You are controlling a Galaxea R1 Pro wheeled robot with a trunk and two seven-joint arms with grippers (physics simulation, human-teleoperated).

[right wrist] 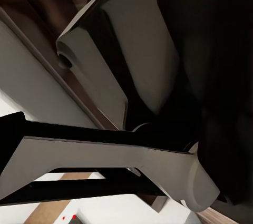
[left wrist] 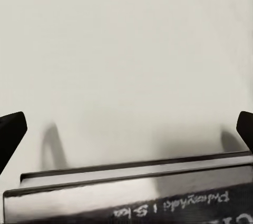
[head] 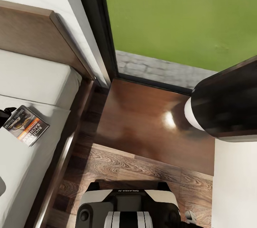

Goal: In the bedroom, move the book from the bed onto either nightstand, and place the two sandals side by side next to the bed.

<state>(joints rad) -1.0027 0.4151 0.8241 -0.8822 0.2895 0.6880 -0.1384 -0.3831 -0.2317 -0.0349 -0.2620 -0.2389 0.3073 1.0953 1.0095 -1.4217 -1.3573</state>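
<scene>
From your head camera, the left gripper is cut off by the picture's left edge, so you see just a dark tip of it touching or just beside the book's near corner. The book lies flat on the off-white mattress of the bed, close to the mattress's right side, with the orange band and white lettering facing up. The glossy dark-brown nightstand stands just beside the bed frame, under the dark-framed window, and its right part is hidden behind a large black-and-white lamp. In your left wrist view, the book is cropped by the picture's edge, showing only its page edge and a strip of cover; the two dark fingertips stand wide apart at either side of it, over the mattress, apparently clear of the book. In your right wrist view, the robot's own black and white body panels block the scene, so you cannot tell how the right fingers stand.
</scene>
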